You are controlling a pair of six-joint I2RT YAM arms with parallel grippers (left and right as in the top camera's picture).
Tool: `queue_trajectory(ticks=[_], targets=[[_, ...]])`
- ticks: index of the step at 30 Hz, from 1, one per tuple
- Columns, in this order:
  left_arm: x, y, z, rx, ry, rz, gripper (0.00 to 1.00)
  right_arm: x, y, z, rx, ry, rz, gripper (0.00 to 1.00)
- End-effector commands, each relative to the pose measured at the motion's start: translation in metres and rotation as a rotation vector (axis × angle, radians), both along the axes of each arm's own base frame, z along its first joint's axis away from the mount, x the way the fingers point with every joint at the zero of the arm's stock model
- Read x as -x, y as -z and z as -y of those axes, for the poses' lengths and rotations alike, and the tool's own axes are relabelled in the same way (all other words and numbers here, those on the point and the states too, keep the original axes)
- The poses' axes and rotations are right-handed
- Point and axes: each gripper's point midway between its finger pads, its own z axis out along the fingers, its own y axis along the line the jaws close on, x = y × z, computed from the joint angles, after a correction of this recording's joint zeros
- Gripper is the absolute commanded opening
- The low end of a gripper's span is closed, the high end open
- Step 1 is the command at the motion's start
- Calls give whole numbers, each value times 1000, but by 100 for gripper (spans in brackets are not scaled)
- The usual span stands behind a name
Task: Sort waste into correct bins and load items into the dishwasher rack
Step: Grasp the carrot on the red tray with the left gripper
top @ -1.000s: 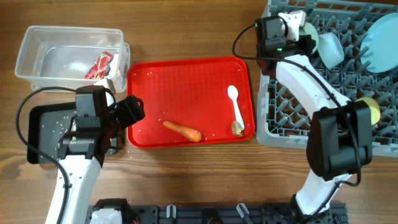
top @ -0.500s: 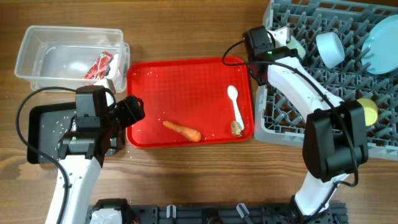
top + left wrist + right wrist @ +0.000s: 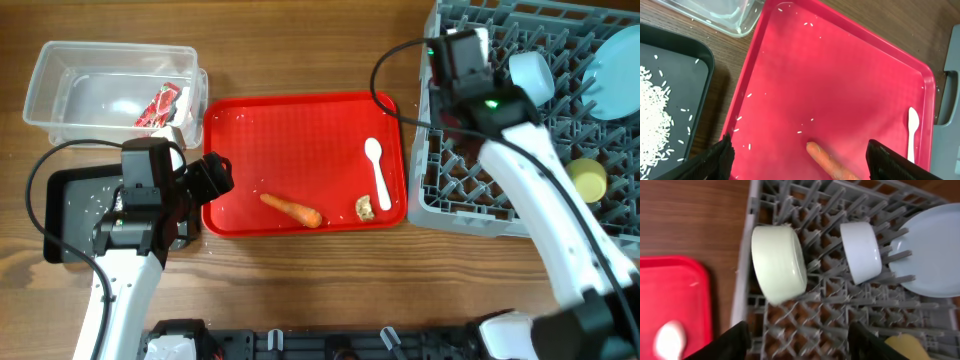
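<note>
The carrot [image 3: 292, 209] lies on the red tray [image 3: 300, 120] with the white spoon [image 3: 378, 170] and a brown food bit [image 3: 365, 208]. My left gripper [image 3: 800, 165] hangs open over the tray's left part, the carrot's tip [image 3: 827, 161] on the tray below. The wrapper [image 3: 160, 105] lies in the clear tub [image 3: 60, 65]. Rice [image 3: 652, 125] covers the black tray [image 3: 65, 180]. My right gripper [image 3: 800, 345] is open above the grey rack [image 3: 840, 307], just over the pale green bowl [image 3: 779, 264]. The white-blue bowl [image 3: 860, 250], pale blue plate [image 3: 935, 255] and yellow cup [image 3: 585, 180] stand in the rack.
A few rice grains [image 3: 742, 120] are scattered on the red tray. The rack's left wall [image 3: 420, 150] sits close against the red tray's right rim. Bare wood shows between the tub and the rack at the back.
My right gripper has opened and let go of the pale green bowl, which now rests in the rack. That arm swung left, then back over the rack. The left arm stayed put.
</note>
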Motion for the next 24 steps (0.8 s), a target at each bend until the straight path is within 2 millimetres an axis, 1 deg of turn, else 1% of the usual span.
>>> queue_trajectory(ticks=[1,2,5,7,9,11,12,15,16,18,20,22,24], targets=[[0,1,5,20,18,-3,86,18,6,-32,-175,-109,-70,72],[1,0,9,32,33,-4,84,22,9,-38,-204,-129,-94,76],[3,3,23,44,81,-14,83,32,15,-52,-272,-176,-150,80],[4,7,34,66,85,-39,83,34,16,-56,-290,-195,-162,83],[7,15,47,107,69,-86,84,35,17,-62,-304,-239,-175,84],[12,27,63,152,43,-160,84,38,18,-67,-318,-268,-188,84],[14,33,69,169,28,-190,84,38,18,-67,-322,-269,-190,84],[26,57,92,233,-52,-331,84,40,19,-67,-327,-266,-202,85],[29,63,97,243,-71,-362,84,41,20,-67,-332,-264,-204,84],[38,79,109,254,-115,-447,87,42,20,-68,-368,-267,-215,85],[45,91,119,260,-140,-506,90,42,20,-65,-403,-264,-222,85],[49,100,130,275,-147,-546,89,42,21,-60,-428,-250,-227,85],[49,108,138,282,-151,-561,88,41,21,-54,-444,-234,-230,84]])
